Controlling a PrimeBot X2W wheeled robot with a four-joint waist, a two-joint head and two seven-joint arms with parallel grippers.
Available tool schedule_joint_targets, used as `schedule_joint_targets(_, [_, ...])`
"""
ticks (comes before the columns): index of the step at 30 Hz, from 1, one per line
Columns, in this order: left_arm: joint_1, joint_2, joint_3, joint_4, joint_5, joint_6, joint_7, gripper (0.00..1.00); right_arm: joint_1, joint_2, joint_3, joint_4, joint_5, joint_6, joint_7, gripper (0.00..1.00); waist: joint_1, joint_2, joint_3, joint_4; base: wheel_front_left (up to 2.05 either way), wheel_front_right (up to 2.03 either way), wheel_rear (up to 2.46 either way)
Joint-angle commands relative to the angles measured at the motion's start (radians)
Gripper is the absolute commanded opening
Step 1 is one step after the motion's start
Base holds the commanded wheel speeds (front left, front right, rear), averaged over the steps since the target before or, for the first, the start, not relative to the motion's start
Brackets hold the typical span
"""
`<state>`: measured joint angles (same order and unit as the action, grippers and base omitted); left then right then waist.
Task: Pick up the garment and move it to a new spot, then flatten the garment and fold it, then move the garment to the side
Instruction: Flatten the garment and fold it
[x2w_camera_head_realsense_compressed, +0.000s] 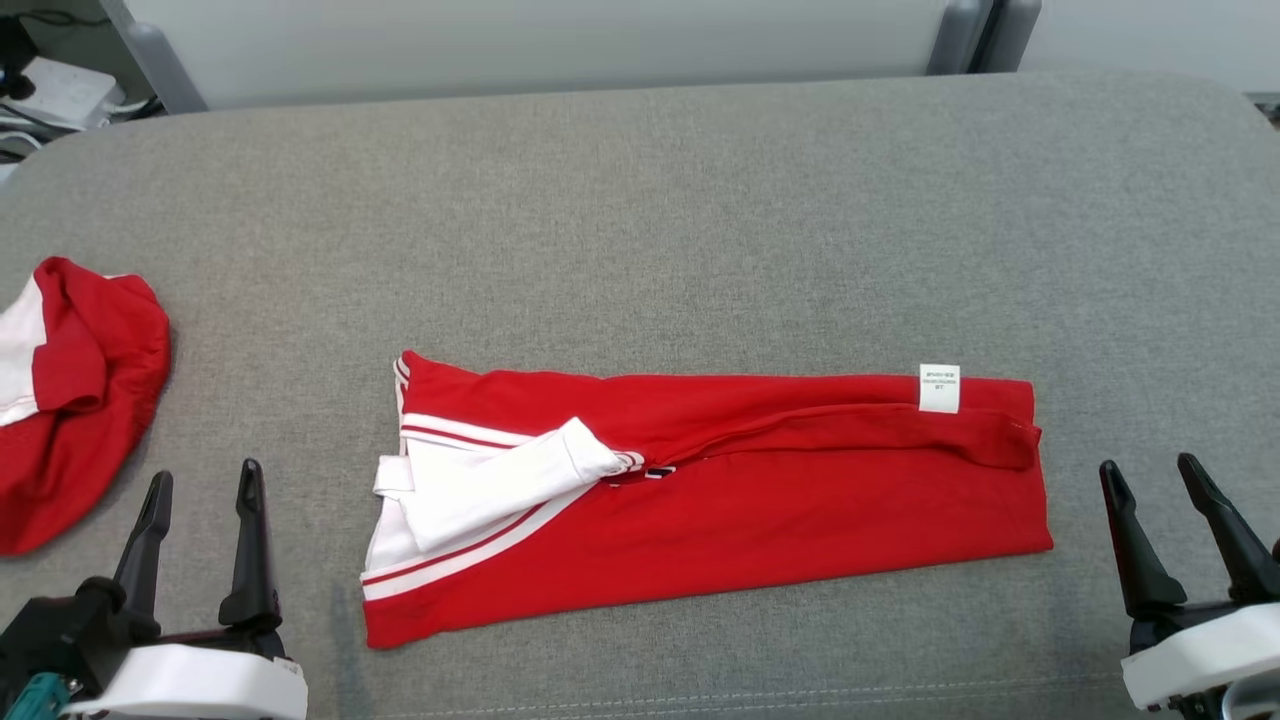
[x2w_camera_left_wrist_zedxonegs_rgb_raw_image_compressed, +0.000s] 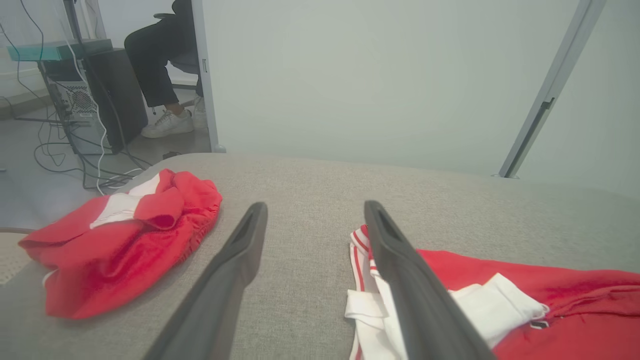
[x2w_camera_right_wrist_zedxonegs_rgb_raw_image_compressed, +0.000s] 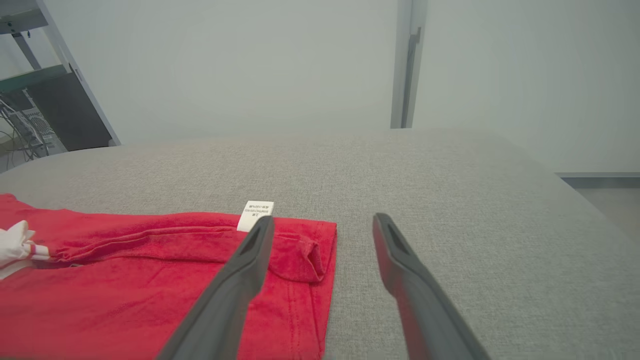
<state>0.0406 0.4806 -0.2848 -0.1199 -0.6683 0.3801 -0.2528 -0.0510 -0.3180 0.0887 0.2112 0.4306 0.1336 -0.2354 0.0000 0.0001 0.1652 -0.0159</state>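
Left gripper (x2w_camera_head_realsense_compressed: 205, 472) and right gripper (x2w_camera_head_realsense_compressed: 1148, 464), fingers spread and empty, flank the lengthwise-folded garment (x2w_camera_head_realsense_compressed: 720, 490), seemingly poised to grasp its ends.

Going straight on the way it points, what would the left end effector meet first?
Probably the pale upright panel behind the table; depth is unclear.

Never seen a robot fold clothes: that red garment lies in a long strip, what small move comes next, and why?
Likely the right gripper moves in to pinch the right end of the garment and fold it leftward: it lies flat, folded lengthwise only, and this gripper and the left gripper stand open beside its ends, empty.
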Motion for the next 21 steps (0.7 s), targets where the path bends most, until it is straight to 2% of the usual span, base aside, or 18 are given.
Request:
schedule_joint_targets(1, [-0.016,0.017,0.055,-0.011,0.013,-0.012,-0.009,1.0,0.011,-0.018,0.005,-0.012,0.001,-0.003,0.0,1.0,0.0,-0.0001,-0.017,-0.001,0.0,0.0,0.0])
schedule_joint_targets(12, [-0.013,0.007,0.075,0.038,0.064,-0.102,-0.009,1.0,0.034,-0.008,-0.008,-0.008,0.012,-0.003,0.014,1.0,0.0,-0.0001,-0.059,0.0,0.0,0.0,0.0])
schedule_joint_targets(21, [-0.033,0.004,0.068,0.06,0.081,-0.121,-0.009,1.0,0.026,-0.004,-0.019,0.004,0.032,-0.003,0.026,1.0,0.0,-0.0001,-0.063,0.001,0.0,0.0,0.0])
